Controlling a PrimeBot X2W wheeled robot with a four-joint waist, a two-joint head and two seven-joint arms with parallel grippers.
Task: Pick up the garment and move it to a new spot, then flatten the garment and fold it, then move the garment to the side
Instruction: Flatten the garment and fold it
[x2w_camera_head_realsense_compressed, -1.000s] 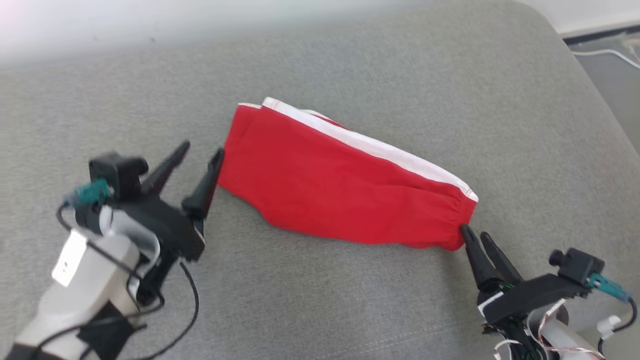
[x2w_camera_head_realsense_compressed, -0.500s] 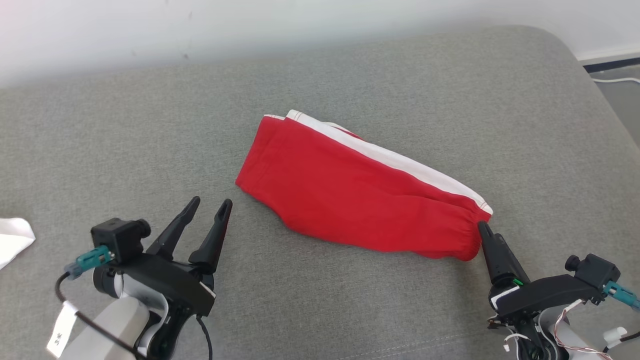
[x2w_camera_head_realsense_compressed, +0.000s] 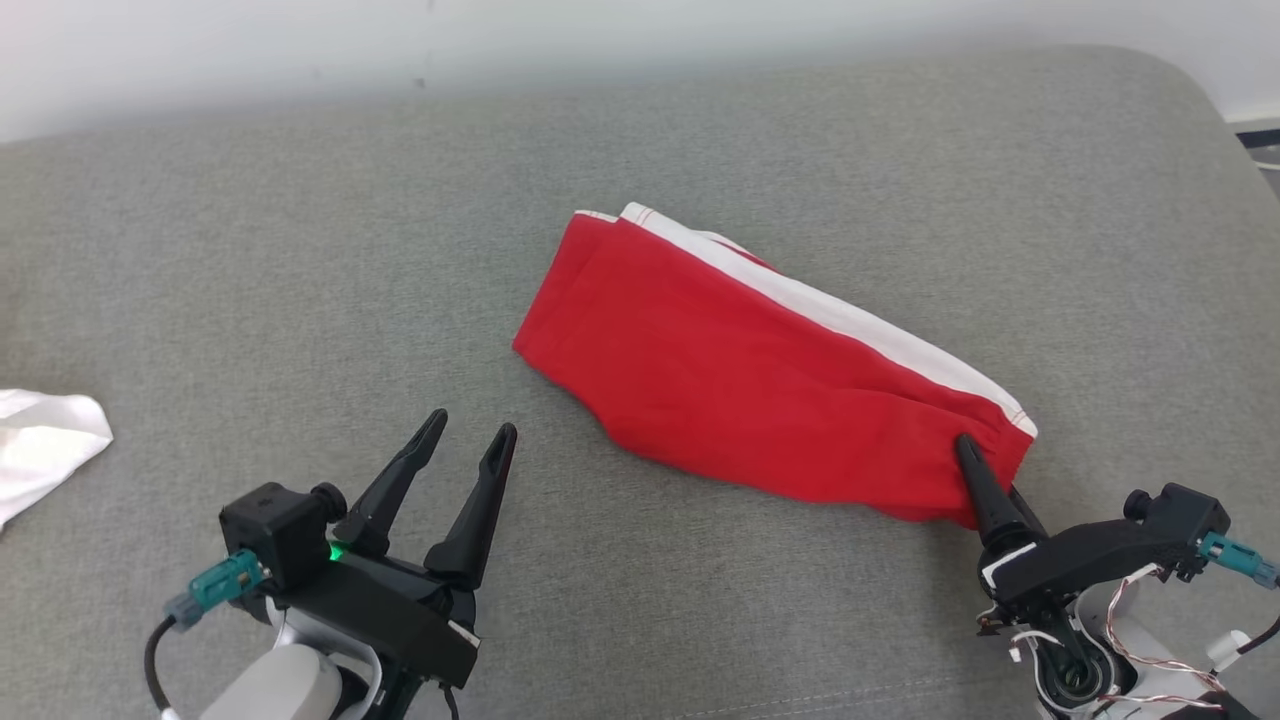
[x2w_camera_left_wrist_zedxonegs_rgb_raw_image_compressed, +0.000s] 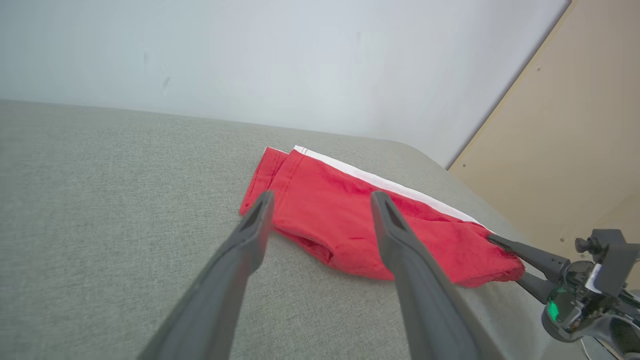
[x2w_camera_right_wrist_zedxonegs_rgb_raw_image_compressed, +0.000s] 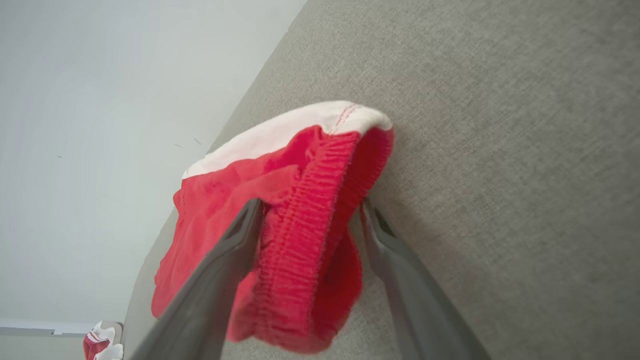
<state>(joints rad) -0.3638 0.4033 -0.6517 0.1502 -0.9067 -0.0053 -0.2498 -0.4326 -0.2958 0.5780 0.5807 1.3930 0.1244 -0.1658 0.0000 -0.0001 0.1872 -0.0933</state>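
Surface: grey cushion (x2w_camera_head_realsense_compressed: 300, 250) fills the frame.
Garment: red shorts (x2w_camera_head_realsense_compressed: 760, 380), folded, centre right.
Left gripper (x2w_camera_head_realsense_compressed: 472, 423): fingers apart, lower left.
Right gripper (x2w_camera_right_wrist_zedxonegs_rgb_raw_image_compressed: 310, 202): fingers apart, straddling waistband.

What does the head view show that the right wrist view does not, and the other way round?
Head view: the open left tool, and a white cloth at the left edge. Right wrist view: the gathered elastic waistband close up, and a red-and-white item in the lower-left corner. Both: the red shorts with a white side stripe, the grey cushion, and the right tool astride the waistband end.
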